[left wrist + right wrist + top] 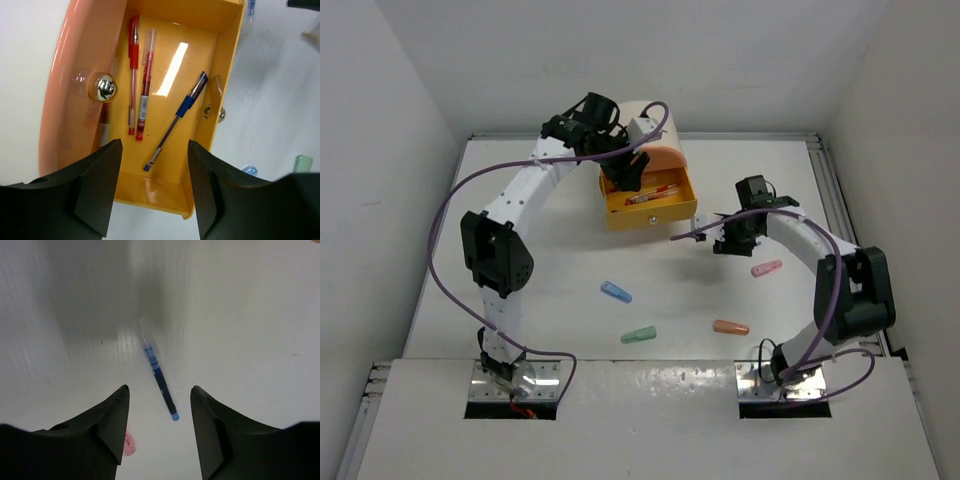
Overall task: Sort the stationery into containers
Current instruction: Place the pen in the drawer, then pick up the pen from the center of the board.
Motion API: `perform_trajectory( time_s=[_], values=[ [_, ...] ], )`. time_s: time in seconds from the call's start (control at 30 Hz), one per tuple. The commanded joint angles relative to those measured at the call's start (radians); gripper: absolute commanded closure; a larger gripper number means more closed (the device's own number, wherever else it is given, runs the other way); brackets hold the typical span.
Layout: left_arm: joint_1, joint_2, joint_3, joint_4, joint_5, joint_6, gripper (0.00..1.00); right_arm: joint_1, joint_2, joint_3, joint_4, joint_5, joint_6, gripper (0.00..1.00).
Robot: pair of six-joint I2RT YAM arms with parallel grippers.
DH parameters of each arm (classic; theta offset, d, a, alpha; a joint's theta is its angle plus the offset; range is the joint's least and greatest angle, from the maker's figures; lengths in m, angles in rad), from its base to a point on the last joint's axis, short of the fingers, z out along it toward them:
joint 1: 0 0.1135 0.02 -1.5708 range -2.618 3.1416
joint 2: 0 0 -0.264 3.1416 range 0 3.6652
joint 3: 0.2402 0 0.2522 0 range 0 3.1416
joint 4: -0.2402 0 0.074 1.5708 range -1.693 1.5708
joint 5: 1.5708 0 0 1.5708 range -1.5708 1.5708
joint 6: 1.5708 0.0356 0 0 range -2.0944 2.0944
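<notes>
White table [570, 255], blue pen [160, 378] below right fingers [107, 432]

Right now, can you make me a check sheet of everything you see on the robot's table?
Surface: white table, plain.
Job's things: red pens and blue pen in the open orange-yellow drawer; second blue pen, blurred; blue capsule, green capsule, orange capsule, pink capsule loose on the table.
Clutter: nothing seen.
Grippers: left gripper open over the drawer; right gripper open over the second blue pen.
Cables: purple cable along each arm.
Surroundings: white walls.
</notes>
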Motion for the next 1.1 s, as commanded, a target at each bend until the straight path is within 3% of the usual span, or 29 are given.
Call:
perform_trajectory(
  time_s=[0.0, 0.23, 0.43, 0.8, 1.07],
  values=[
    [0.013, -0.025, 0.055, 0.007, 0.077, -0.015, 0.36, -0.011, 0.058, 0.057, -0.020, -0.026, -0.162, 0.49],
    [0.013, -0.108, 0.038, 0.031, 0.158, -0.078, 0.32, -0.016, 0.232, 0.216, -0.117, 0.003, -0.250, 0.57],
    [0.022, -0.125, 0.018, 0.020, 0.181, -0.086, 0.32, -0.048, 0.309, 0.242, -0.145, 0.046, -0.341, 0.59],
    [0.046, -0.109, 0.006, 0.046, 0.212, -0.114, 0.32, -0.116, 0.299, 0.192, -0.163, 0.049, -0.419, 0.60],
    [0.051, -0.111, 0.015, 0.037, 0.203, -0.114, 0.32, -0.113, 0.355, 0.164, -0.142, 0.087, -0.482, 0.72]
  ],
)
